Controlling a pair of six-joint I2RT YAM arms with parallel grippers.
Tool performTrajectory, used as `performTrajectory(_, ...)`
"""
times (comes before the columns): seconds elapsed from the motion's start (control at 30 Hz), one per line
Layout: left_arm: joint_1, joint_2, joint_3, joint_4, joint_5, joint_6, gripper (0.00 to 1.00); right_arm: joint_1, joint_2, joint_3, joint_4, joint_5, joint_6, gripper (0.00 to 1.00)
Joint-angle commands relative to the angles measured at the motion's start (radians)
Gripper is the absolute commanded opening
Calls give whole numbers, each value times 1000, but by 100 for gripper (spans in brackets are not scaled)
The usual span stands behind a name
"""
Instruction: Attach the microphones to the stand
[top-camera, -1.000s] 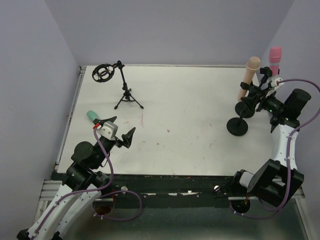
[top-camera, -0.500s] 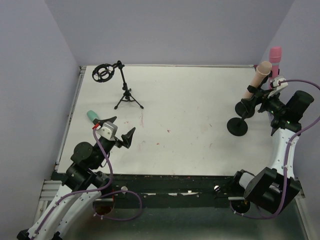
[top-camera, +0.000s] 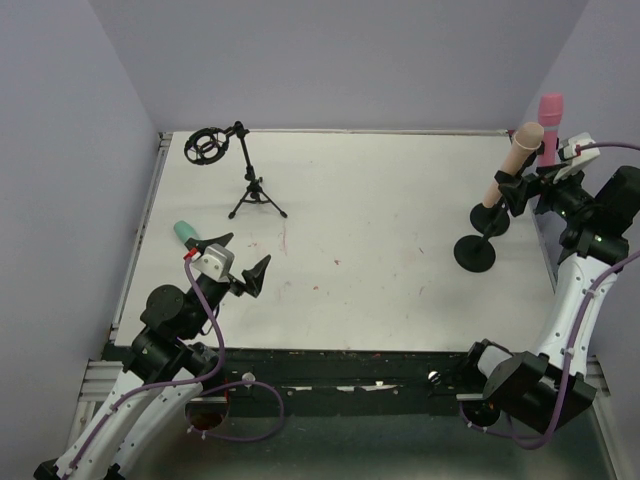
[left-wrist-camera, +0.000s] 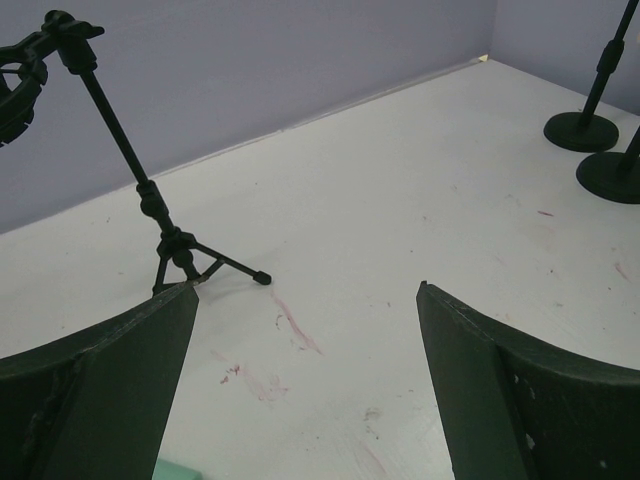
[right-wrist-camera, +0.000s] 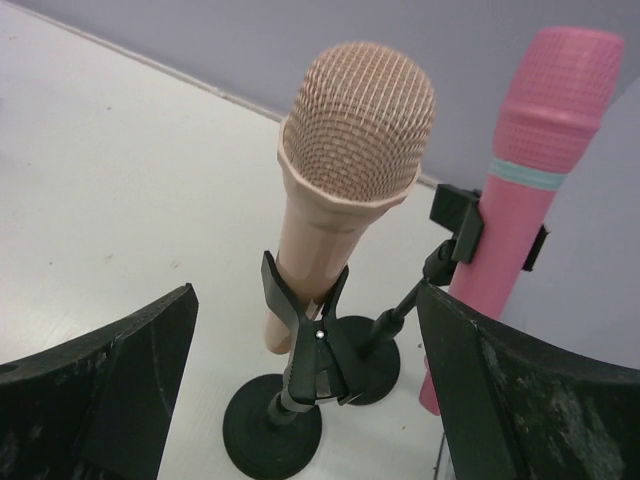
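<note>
The peach-beige microphone leans in the spring clip of a round-based stand; it also shows in the right wrist view. The pink microphone stands clipped in the stand behind it, also in the right wrist view. My right gripper is open and empty, around the peach-beige one of the two, touching neither. The teal microphone lies on the table by my left gripper, which is open and empty; a teal sliver shows under its left finger.
A black tripod stand with an empty ring mount stands at the back left, also in the left wrist view. Two round stand bases sit at the right. Walls close off the table's back and sides.
The peach microphone has tipped rightward in its clip. My right gripper has let go of it and drawn back to the right. The left arm has not moved.
</note>
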Motion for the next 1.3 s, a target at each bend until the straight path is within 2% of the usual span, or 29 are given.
performTrajectory(0.0,6,-12,-1,-1,23,-10,99,-7,-19,115,-121,84,3,98)
performTrajectory(0.1,4,-9,-1,-1,26,-11,99,-7,-14,227,-170,113,18,98)
performTrajectory(0.17,6,-3,0,-1,28,-13,99,-7,-2,321,-214,81,34,98)
performTrajectory(0.3,6,-6,4,2,26,-21,99,-5,13,422,-263,-178,76,98)
performTrajectory(0.4,13,-7,8,7,26,-31,99,-1,17,393,-135,-386,271,97)
performTrajectory(0.5,22,15,25,4,47,-87,99,51,18,355,-46,-425,367,98)
performTrajectory(0.63,27,83,72,-1,106,-146,99,177,32,336,-70,-395,351,100)
performTrajectory(0.8,27,149,129,-1,124,-212,99,532,84,333,-248,-231,205,100)
performTrajectory(0.87,27,163,154,-7,123,-234,99,671,79,284,-260,-154,178,100)
performTrajectory(1.0,29,209,223,-54,92,-261,99,829,112,208,-323,-59,65,100)
performTrajectory(1.13,50,301,307,-88,106,-318,99,926,151,76,-324,7,-15,100)
performTrajectory(1.27,123,420,402,-84,207,-424,99,929,121,-65,-218,3,-38,100)
